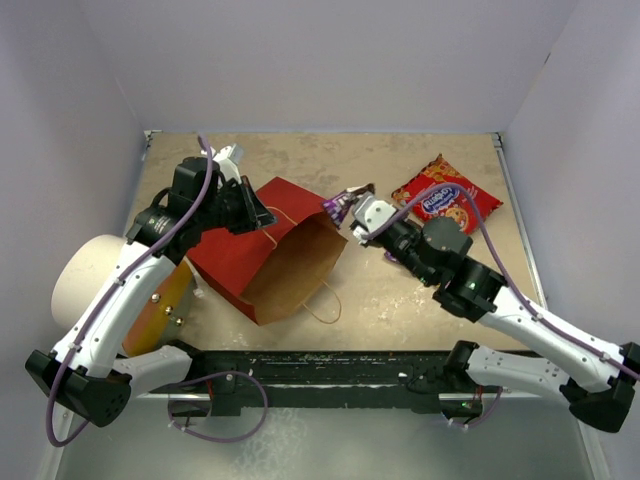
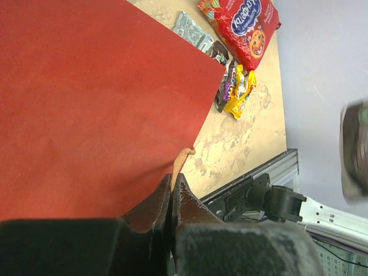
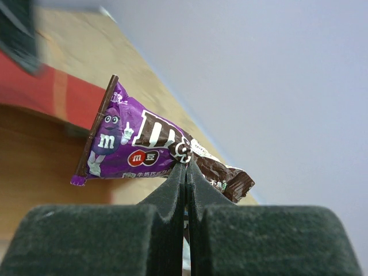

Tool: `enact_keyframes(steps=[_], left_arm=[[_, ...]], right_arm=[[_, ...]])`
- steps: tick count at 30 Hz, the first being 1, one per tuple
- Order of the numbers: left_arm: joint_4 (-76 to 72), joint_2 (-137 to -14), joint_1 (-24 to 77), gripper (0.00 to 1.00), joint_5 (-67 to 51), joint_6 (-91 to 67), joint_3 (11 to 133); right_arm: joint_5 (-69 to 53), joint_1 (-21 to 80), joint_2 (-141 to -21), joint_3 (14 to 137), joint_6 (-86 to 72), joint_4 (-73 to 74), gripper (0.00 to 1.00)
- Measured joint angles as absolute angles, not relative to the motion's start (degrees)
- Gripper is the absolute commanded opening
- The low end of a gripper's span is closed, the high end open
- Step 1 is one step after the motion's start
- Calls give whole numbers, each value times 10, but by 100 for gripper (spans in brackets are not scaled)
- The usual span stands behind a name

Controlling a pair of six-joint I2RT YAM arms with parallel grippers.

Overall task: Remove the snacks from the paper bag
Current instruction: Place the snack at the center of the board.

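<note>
Two grips carry all the risk at this point. The paper bag [image 1: 262,262], the largest thing, is laid on its side on the table [image 1: 400,290] with its mouth turned toward the right arm. Its tan cord handle is pinched by the left gripper [image 2: 172,187], whose jaws are closed on the cord. If that handle is torn or let slip, the mouth could collapse, and whatever is left inside, which cannot be seen, would be harder to reach. The red cookie bag [image 1: 447,197] is already out, on the far right of the table, and could only be knocked by a careless sweep of the right arm. The purple packet [image 3: 149,146] is clamped by its lower edge in the closed jaws of the right gripper [image 3: 187,175], just outside the bag's mouth. Only a slippery margin is held, so it could be dropped back toward the opening. A silver packet [image 2: 192,31] and a yellow packet [image 2: 240,95] are seen lying near the cookie bag.
</note>
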State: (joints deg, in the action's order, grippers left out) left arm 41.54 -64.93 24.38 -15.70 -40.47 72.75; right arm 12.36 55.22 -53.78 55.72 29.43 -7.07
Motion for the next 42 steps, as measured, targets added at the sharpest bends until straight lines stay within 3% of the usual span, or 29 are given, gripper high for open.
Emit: enact_keyframes(steps=[7, 14, 22, 28, 42], left_arm=[[425, -649, 244, 1, -161, -401, 732], [429, -651, 244, 1, -174, -392, 733], [433, -668, 244, 1, -201, -368, 743], [433, -668, 244, 1, -218, -362, 745], [412, -667, 240, 1, -234, -364, 724]], right_arm=[[86, 374, -484, 517, 434, 31, 0], [11, 305, -485, 474, 560, 172, 0], [-78, 228, -663, 498, 677, 269, 0], [-83, 208, -786, 568, 719, 302, 0], [-44, 207, -860, 587, 754, 271, 0]])
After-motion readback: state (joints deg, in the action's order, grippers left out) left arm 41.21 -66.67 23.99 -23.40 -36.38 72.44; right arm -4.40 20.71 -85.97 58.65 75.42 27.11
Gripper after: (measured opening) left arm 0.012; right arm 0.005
